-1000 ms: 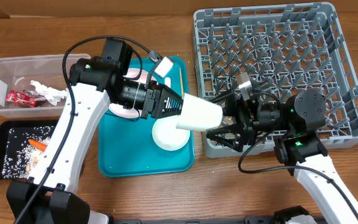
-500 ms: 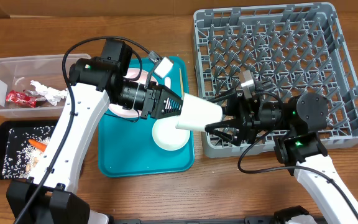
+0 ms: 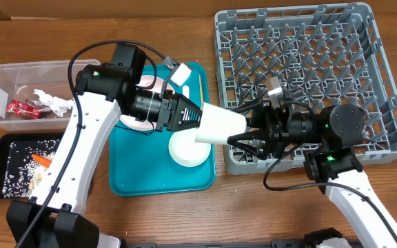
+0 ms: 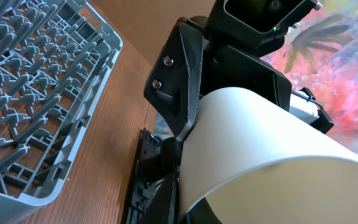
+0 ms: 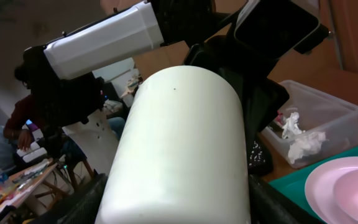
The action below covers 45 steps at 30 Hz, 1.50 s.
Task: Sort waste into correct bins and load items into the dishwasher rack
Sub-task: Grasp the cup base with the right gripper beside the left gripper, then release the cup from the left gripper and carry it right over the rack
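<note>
Wooden tabletop bearing a flat teal plastic tray and a large grey pegged plastic rack. Between them, in mid-air, the left gripper clamps a tall white cup. The right gripper straddles the cup's far end, jaws spread wide.

Cup blocks the gap between teal tray and dishwasher rack

A white cup fills the foreground, black jaws against its far end, grey dishwasher rack at left.
</note>
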Tool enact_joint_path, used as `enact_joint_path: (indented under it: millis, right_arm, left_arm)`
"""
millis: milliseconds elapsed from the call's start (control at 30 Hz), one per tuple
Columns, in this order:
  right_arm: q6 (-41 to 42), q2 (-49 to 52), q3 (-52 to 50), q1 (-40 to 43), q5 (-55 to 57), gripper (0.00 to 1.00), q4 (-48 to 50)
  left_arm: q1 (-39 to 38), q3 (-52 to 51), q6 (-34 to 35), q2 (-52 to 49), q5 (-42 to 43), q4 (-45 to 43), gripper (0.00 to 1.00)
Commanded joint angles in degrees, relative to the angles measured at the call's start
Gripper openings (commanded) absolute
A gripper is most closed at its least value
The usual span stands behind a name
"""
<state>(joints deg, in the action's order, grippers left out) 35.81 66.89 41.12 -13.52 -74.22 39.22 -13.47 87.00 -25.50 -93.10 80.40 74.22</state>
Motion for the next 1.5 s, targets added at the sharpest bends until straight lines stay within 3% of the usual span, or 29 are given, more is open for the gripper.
enact_joint_path:
  millis: [0,1033,1300,1467]
  right_arm:
    - [2.91,-0.48,0.87,-0.24,1.36,0.56,4.90]
    - [6.47,-0.48,1.03,4.31,2.62,0.56,6.40]
    - [9.55,-0.48,1.99,4.28,2.56,0.57,6.38]
    - [11.10,-0.48,3.58,4.28,1.88,0.56,6.32]
  left_arm:
    - [-0.48,0.35,0.26,0.85,-3.08,0.96,0.04]
    - [-1.55,0.35,2.54,0.85,-10.69,1.49,0.08]
    - [-1.53,0.35,18.34,0.85,-25.22,-5.20,0.18]
    - [-1.55,0.35,24.44,0.85,-26.56,-10.54,0.21]
